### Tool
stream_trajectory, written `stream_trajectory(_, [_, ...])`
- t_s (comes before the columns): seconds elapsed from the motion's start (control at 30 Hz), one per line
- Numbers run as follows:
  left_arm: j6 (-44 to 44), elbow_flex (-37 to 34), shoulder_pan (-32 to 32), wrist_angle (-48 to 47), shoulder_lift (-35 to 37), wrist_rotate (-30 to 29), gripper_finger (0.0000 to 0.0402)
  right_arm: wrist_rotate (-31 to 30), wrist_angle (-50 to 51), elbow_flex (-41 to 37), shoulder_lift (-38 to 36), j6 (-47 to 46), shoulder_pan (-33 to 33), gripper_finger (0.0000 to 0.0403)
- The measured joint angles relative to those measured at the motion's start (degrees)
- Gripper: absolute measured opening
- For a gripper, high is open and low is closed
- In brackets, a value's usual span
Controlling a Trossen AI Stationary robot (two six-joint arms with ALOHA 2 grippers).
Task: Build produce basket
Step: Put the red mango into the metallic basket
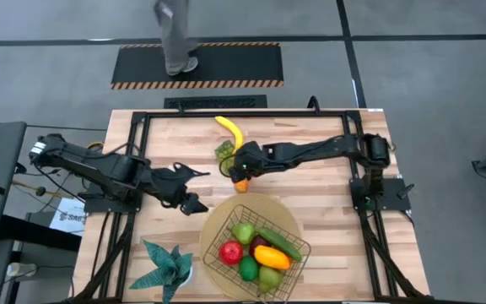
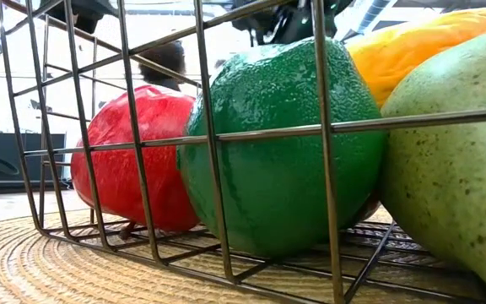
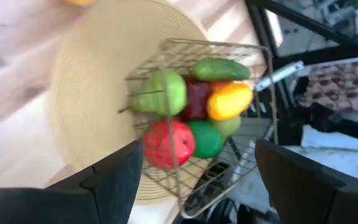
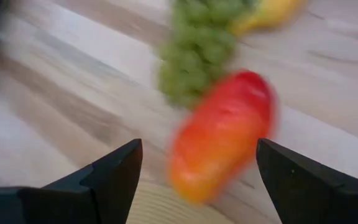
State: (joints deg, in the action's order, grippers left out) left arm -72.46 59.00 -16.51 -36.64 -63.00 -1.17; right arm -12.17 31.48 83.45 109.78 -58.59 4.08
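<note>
**Basket part-filled; three pieces still loose mid-tabletop**

The basket (image 1: 256,253) sits on a round tan mat (image 1: 218,221) near the front edge of the tabletop (image 1: 327,181), approx. centre. Inside it: green pear (image 1: 243,232), red apple (image 1: 230,252), lime (image 1: 248,268), cucumber (image 1: 278,244), yellow-orange fruit (image 1: 272,257) w/ a dark red piece just behind it, and a pear (image 1: 269,277) at the front corner. In the low view the lime (image 2: 281,139) presses against the wire beside the red apple (image 2: 133,156).

Still outside the basket, toward the back-centre of the tabletop: banana (image 1: 230,132), grapes (image 1: 224,153) touching its lower end, and a red-orange mango (image 1: 240,183) just past the mat's rim.

Right hand (image 1: 241,169) hovers over the mango, fingers (image 4: 114,171) spread wide (nothing between them; the mango (image 4: 222,134) lies ahead of them on the wood). Left hand (image 1: 194,203) sits at the mat's left rim, fingers (image 3: 114,174) also apart & empty, facing the basket (image 3: 197,118).

A teal leafy plant (image 1: 167,266) stands at the front-left corner. A person's legs (image 1: 175,38) show on the floor beyond the back edge.
</note>
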Motion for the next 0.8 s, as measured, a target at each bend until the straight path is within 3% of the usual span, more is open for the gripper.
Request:
stream_trajectory(0.3, [0.38,0.00,-0.03,-3.58,2.00,-3.26,0.0295,1.73,4.23,8.13,9.38,-2.02,1.33,0.0336])
stream_trajectory(0.63, [2.43,-0.02,-0.28,-5.23,1.35,-4.19,0.0295,3.48,9.83,10.07,13.81,-1.72,0.94,0.0333])
stream_trajectory(0.8, [3.00,-0.02,-0.26,-5.09,1.40,-5.81,0.0295,2.39,11.07,10.31,14.11,0.39,-0.29,0.0297])
